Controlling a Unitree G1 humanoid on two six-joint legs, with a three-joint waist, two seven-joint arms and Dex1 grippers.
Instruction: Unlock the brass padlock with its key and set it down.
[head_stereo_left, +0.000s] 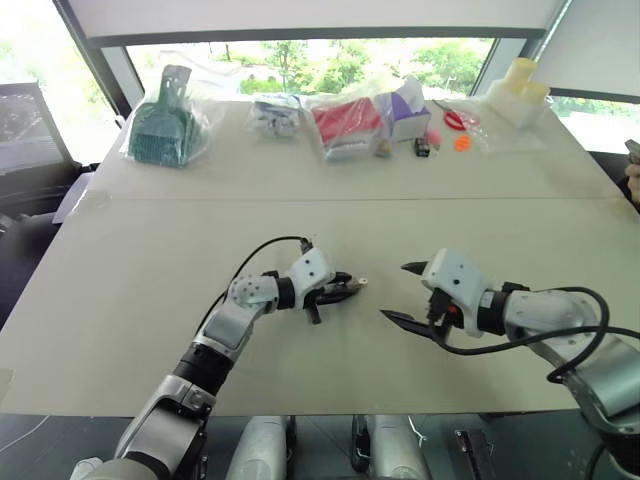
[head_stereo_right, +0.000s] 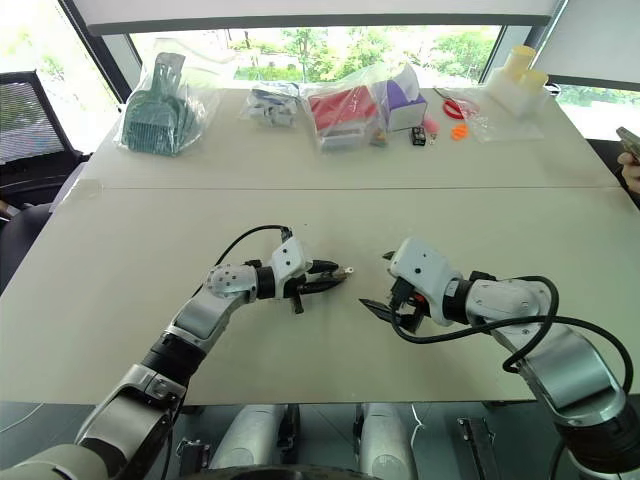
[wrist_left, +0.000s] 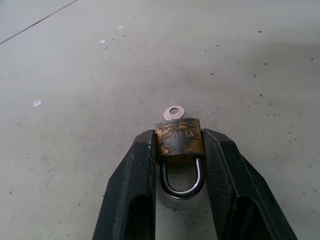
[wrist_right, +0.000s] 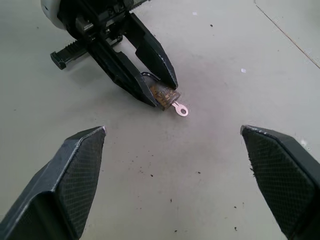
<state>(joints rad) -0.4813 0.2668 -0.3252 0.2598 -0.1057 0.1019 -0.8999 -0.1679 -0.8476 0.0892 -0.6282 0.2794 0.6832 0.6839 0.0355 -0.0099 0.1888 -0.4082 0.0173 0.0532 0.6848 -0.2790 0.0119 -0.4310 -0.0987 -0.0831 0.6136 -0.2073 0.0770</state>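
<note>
Now the brass padlock (wrist_left: 178, 140) is clamped between the fingers of the left pincer (head_stereo_left: 347, 288) over the near table (head_stereo_left: 150, 240), the key (wrist_left: 173, 112) seated in it; the right pincer (wrist_right: 175, 185) is spread wide, apart from it. Judged next: key pinched and turned

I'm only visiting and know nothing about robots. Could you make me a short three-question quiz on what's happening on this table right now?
1. True or false: the left gripper is clamped on the padlock.
2. Where is the key? A) lying loose on the table B) sticking out of the padlock's body, opposite the shackle C) between the right gripper's fingers
3. Fill in: the right gripper is ____, with nothing between its fingers.

Key: 1 true. 2 B. 3 open.
</note>
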